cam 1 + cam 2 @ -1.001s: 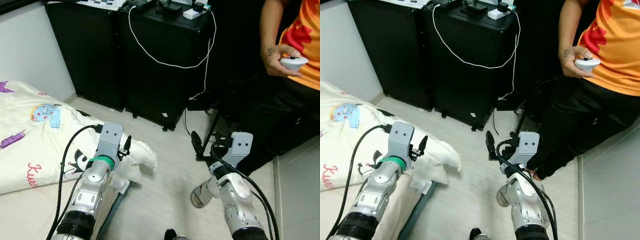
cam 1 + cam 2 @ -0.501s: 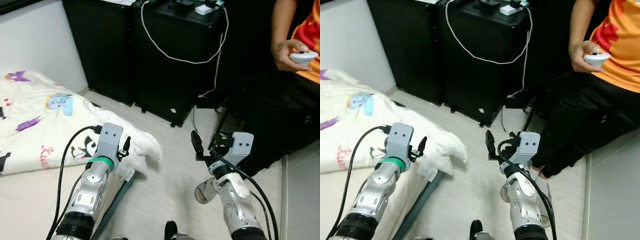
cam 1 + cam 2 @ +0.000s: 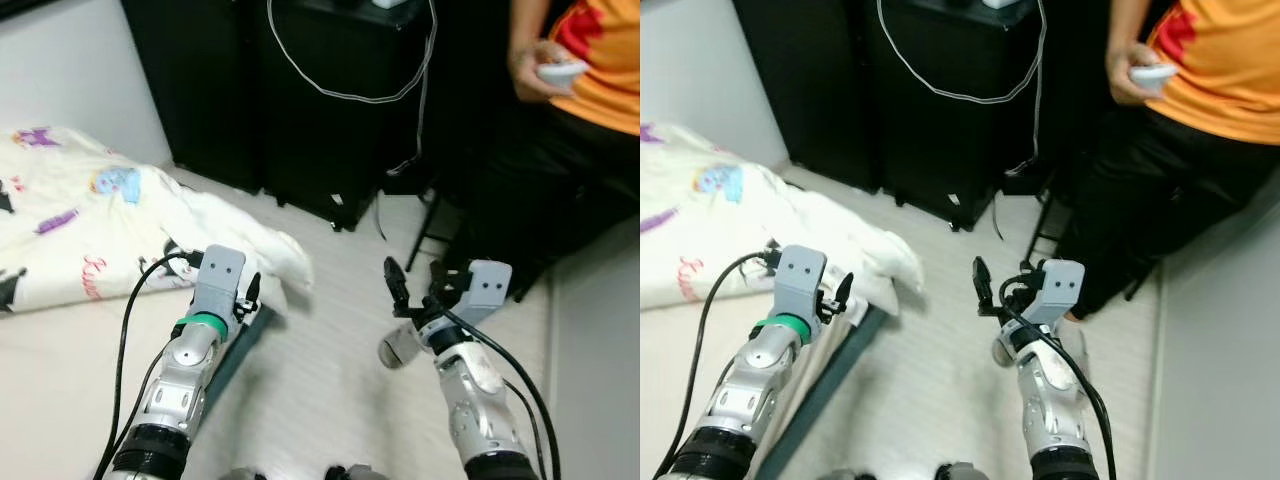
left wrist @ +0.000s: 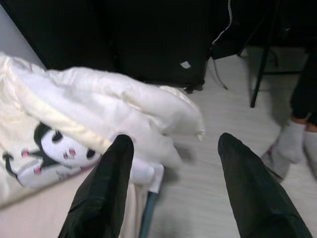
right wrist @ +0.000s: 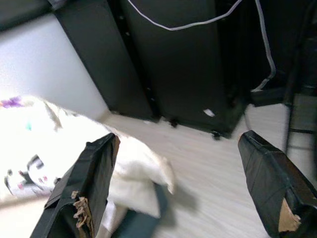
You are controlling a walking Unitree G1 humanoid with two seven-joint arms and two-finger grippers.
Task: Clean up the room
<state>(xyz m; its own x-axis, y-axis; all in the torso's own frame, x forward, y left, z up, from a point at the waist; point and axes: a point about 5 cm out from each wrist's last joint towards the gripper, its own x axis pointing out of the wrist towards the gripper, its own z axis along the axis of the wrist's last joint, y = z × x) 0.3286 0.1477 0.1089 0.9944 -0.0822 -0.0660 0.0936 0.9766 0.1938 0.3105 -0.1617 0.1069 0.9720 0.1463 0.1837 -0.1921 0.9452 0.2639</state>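
Observation:
A cream blanket (image 3: 90,215) printed with cartoon figures lies on a mattress (image 3: 60,370) at my left. One bunched corner (image 4: 124,94) hangs over the mattress edge toward the floor. My left gripper (image 3: 250,292) is raised just above and in front of that corner, open and holding nothing; its two black fingers (image 4: 101,193) stand wide apart. My right gripper (image 3: 415,285) is held over the pale floor to the right, also open and holding nothing, with its fingers (image 5: 89,183) spread.
Black cabinets (image 3: 330,130) with a hanging white cable (image 3: 350,95) stand ahead. A person (image 3: 590,60) in an orange shirt stands at the right holding a white controller (image 3: 560,70); a socked foot (image 3: 395,350) is beside my right arm. A dark bed frame edge (image 3: 235,350) borders the mattress.
The whole picture has shifted as the camera moved, with motion blur now. Both arms keep the same raised pose and both grippers stay open.

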